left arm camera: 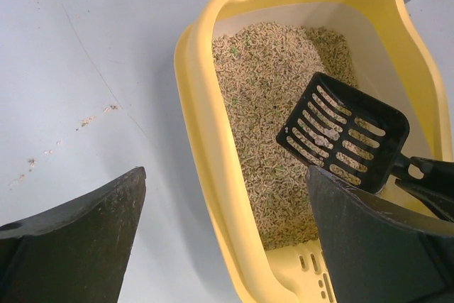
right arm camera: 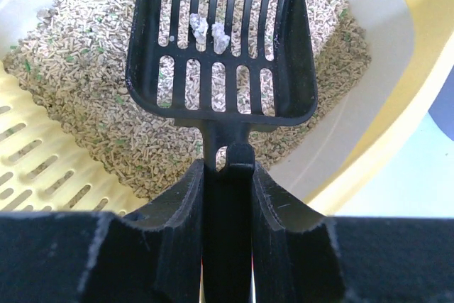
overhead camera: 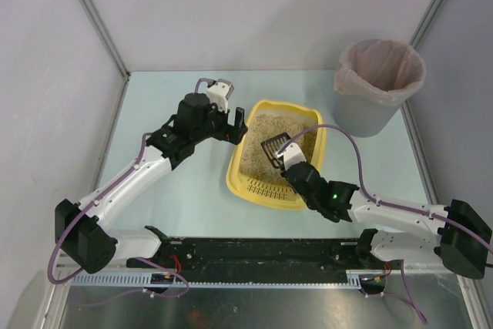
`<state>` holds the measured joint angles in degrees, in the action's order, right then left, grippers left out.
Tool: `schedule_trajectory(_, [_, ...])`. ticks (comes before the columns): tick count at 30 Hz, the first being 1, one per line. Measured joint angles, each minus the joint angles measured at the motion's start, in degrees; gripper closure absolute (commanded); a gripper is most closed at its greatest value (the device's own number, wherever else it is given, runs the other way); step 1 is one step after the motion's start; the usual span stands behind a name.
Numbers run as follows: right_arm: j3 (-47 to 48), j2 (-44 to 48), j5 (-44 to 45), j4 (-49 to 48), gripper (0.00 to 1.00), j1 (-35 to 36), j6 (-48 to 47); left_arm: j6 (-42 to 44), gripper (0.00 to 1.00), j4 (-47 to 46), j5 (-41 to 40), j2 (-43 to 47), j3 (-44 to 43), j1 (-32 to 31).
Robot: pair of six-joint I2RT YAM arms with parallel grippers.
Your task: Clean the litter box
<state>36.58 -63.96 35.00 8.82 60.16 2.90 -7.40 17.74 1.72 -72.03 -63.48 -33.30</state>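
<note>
Over the yellow litter box [overhead camera: 237,166], which sits mid-table [overhead camera: 177,190] with its slotted end toward my bases, my right pincer [right arm camera: 227,175] is clamped on the handle of the black scoop [right arm camera: 220,40] and holds it level just above the beige litter [left arm camera: 269,90]. Two small pale clumps [right arm camera: 209,33] lie on the scoop's slotted floor. My left pincer [overhead camera: 233,127] hangs wide open and grips nothing, one finger over the table and the other over the box, with the box's left wall between them.

The risks from here, as I judge them, are these. The clumps are little wider than the slots and lie loose, so a forward tilt or a jerk could roll them off the open lip and back into the litter. The grey bin [overhead camera: 377,86] with its pinkish liner stands close beside the box's far right corner. A hurried swing could shed clumps or stray pellets onto the table on the way. My grip is on a narrow handle, so the scoop could twist between the jaws if its weight shifts. Nothing steadies the box. If the scoop catches its wall, the box could slide or tip litter out.
</note>
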Motion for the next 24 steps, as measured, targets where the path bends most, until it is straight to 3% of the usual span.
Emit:
schedule_trajectory(12, [3.72,0.17,4.72,4.70,1.00,3.28,-0.02,0.98,0.01,0.00,1.33,0.00,0.00,0.00])
schedule_trajectory(24, [22.86,0.04,-0.17,26.69,1.00,-2.58,7.34,0.90,0.01,0.00,3.06,0.04,0.00,-0.04])
